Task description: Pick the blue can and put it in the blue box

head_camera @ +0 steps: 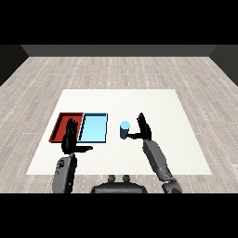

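Observation:
A blue can (124,129) stands upright on the white table (153,107), just right of the light blue tray (94,128). My right hand (143,128) is open beside the can's right side, fingers straight up and thumb reaching toward the can's base, not curled round it. My left hand (70,138) is open too, held over the near edge of the red tray (62,125) and the blue tray's left corner, thumb pointing right. Both trays hold nothing that I can see.
The two trays lie side by side at the table's left half, the red one on the left. Bare white tabletop stretches behind the can and to the right. A wooden floor (121,69) surrounds the table.

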